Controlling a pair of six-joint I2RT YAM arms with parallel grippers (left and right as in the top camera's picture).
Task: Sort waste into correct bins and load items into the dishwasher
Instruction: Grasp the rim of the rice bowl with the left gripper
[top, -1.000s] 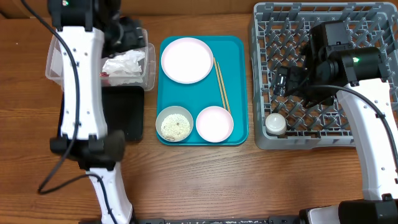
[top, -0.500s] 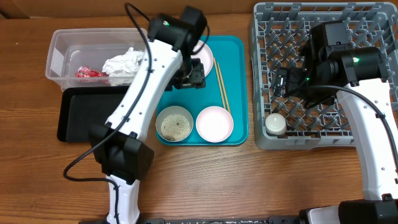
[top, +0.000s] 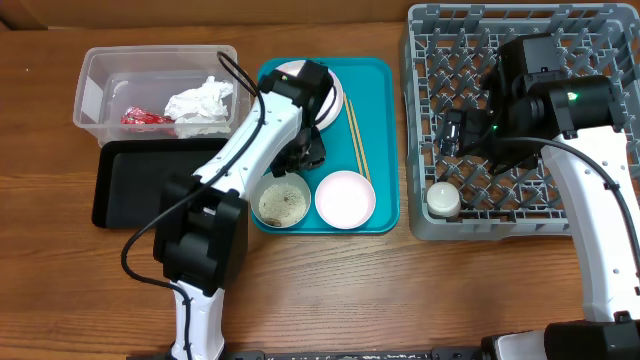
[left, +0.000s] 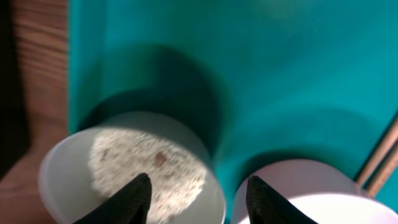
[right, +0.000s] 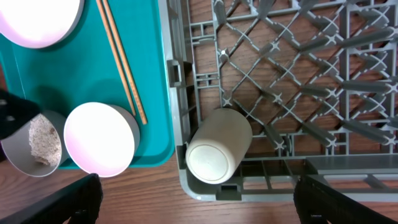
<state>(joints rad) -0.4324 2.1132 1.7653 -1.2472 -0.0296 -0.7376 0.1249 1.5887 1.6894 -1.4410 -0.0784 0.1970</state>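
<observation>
Left end effector (top: 303, 155) is hanging over the teal tray (top: 385, 120) with its fingers (left: 134, 199) spread apart and nothing pinched between them. Right under the tips sits the bowl of rice grains (left: 143, 168), and the empty white bowl (left: 298, 186) is just beside it, by the other fingertip. The chopsticks (top: 355, 135) lie on the tray a bit further out on that same side. The pink-white plate (top: 280, 72) is behind the end effector, half covered by the arm. Well off on the opposite side, the clear tub (top: 95, 70) has the crumpled napkin (top: 200, 100) and the red wrapper (top: 140, 118) in it. The black tray (top: 120, 185) sits just beside the tub on the wooden surface (top: 400, 290).

Right end effector (top: 452, 132) hovers above the grey dish rack (top: 440, 40), fingers splayed wide too, gripping nothing. The small white cup (right: 217, 146) sits tilted in the rack's corner. In the wrist view it's below the end effector and between the fingers, near the rack wall closest to the teal tray.
</observation>
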